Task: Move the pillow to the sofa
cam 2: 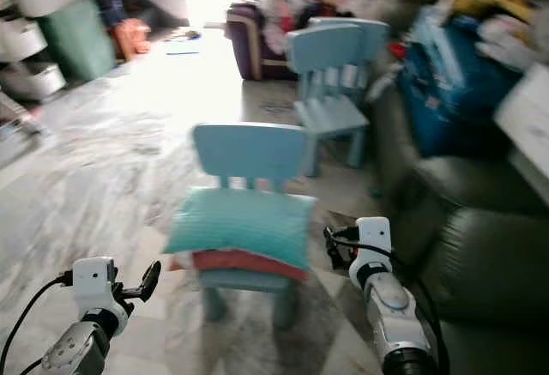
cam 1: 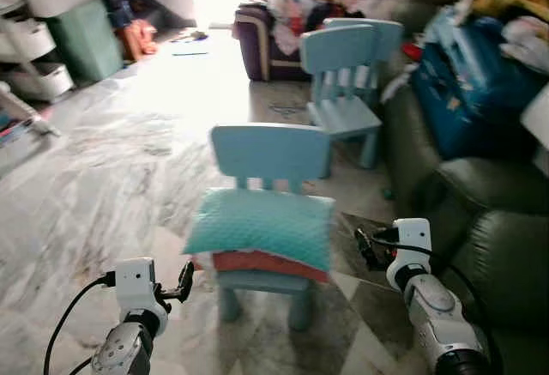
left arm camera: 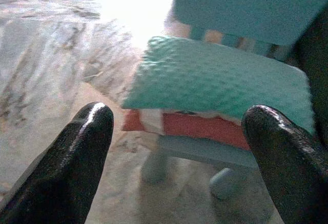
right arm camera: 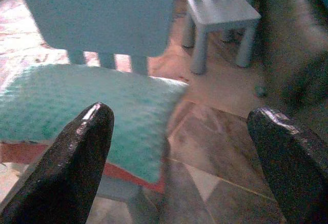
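left eye view: a teal pillow (cam 1: 262,227) lies on the seat of a small light-blue chair (cam 1: 268,156), on top of a red cushion (cam 1: 262,263) whose edge shows under it. the left gripper (cam 1: 185,281) hangs just beside the pillow's left lower corner, apart from it, fingers spread and holding nothing. the right gripper (cam 1: 364,247) hovers near the pillow's right edge, likewise released and empty. a dark green sofa (cam 1: 480,246) stands to the right, piled with a blue bag (cam 1: 467,87). a second blue chair (cam 1: 347,75) stands farther back on the marble floor (cam 1: 103,178).
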You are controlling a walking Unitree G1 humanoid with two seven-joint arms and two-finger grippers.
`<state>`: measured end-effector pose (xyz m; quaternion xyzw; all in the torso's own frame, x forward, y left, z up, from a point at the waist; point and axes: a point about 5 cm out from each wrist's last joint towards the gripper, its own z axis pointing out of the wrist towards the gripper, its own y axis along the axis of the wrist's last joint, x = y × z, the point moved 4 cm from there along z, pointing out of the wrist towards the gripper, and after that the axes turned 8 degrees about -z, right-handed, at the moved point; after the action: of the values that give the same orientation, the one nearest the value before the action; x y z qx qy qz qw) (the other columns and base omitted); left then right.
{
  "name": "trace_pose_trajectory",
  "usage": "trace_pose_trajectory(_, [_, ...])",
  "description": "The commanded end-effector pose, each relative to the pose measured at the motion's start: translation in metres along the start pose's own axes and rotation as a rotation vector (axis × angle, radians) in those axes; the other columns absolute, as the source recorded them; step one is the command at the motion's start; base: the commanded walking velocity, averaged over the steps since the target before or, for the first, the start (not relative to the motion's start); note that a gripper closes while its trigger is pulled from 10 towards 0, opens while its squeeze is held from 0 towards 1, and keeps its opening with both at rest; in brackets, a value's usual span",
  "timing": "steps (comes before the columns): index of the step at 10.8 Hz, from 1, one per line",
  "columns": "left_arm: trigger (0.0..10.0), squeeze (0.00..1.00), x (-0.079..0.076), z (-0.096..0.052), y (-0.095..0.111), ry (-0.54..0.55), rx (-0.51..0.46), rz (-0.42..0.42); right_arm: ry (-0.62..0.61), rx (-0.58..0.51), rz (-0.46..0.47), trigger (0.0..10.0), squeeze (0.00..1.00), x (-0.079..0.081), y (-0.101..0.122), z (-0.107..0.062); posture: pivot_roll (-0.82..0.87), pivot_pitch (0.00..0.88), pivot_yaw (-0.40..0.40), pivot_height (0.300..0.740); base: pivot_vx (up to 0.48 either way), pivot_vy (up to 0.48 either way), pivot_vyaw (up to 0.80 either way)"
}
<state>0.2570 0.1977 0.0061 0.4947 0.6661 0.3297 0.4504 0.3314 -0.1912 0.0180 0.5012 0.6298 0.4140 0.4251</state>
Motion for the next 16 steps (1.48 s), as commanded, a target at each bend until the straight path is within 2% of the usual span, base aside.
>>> trace_pose_trajectory(1, [10.0, 0.0, 0.005, -0.001, 0.006, 0.015, -0.011, 0.01, 0.013, -0.026, -0.007, 10.0, 0.0, 0.006, 0.01, 0.004, -0.12, 0.0, 0.051, 0.74, 0.0, 0.48, 0.0])
trace_pose_trajectory(3, [10.0, 0.0, 0.004, 0.0, 0.005, 0.015, -0.007, 0.013, 0.014, -0.029, -0.009, 10.0, 0.0, 0.007, 0.011, 0.003, -0.12, 0.0, 0.052, 0.74, 0.0, 0.48, 0.0])
trace_pose_trajectory(5, [10.0, 0.0, 0.003, 0.002, 0.01, 0.015, -0.029, 0.048, 0.009, -0.035, -0.013, 10.0, 0.0, 0.006, 0.014, 0.004, -0.12, 0.0, 0.053, 0.74, 0.0, 0.0, 0.0])
trace_pose_trajectory(7, [10.0, 0.0, 0.007, 0.004, 0.021, 0.036, -0.069, 0.063, 0.007, -0.051, -0.026, 10.0, 0.0, 0.005, 0.02, 0.006, -0.12, 0.0, 0.053, 0.74, 0.0, 0.0, 0.0])
trace_pose_trajectory(8, [10.0, 0.0, 0.008, 0.004, 0.026, 0.007, -0.091, 0.09, 0.007, -0.058, -0.03, 10.0, 0.0, 0.004, 0.022, 0.007, -0.12, 0.0, 0.053, 0.74, 0.0, 0.0, 0.0])
trace_pose_trajectory(10, [10.0, 0.0, 0.014, 0.004, 0.027, 0.033, -0.105, 0.086, 0.01, -0.075, -0.048, 10.0, 0.0, 0.004, 0.027, 0.009, -0.12, 0.0, 0.052, 0.74, 0.0, 0.0, 0.0])
trace_pose_trajectory(11, [10.0, 0.0, 0.018, 0.004, 0.03, 0.063, -0.126, 0.042, 0.015, -0.087, -0.057, 10.0, 0.0, 0.006, 0.032, 0.011, -0.12, 0.0, 0.052, 0.74, 0.0, 0.0, 0.0])
trace_pose_trajectory(12, [10.0, 0.0, 0.021, 0.003, 0.033, 0.096, -0.157, -0.039, 0.032, -0.114, -0.08, 10.0, 0.0, 0.009, 0.038, 0.012, -0.12, 0.0, 0.052, 0.74, 0.0, 0.0, 0.0])
trace_pose_trajectory(13, [10.0, 0.0, 0.022, 0.003, 0.033, 0.103, -0.164, -0.07, 0.038, -0.127, -0.093, 10.0, 0.0, 0.011, 0.041, 0.013, -0.12, 0.0, 0.052, 0.74, 0.0, 0.0, 0.0])
trace_pose_trajectory(16, [10.0, 0.0, 0.026, 0.0, 0.032, 0.121, -0.174, -0.087, 0.067, -0.15, -0.109, 10.0, 0.0, 0.018, 0.044, 0.011, -0.12, 0.0, 0.05, 0.74, 0.315, 0.0, 0.0])
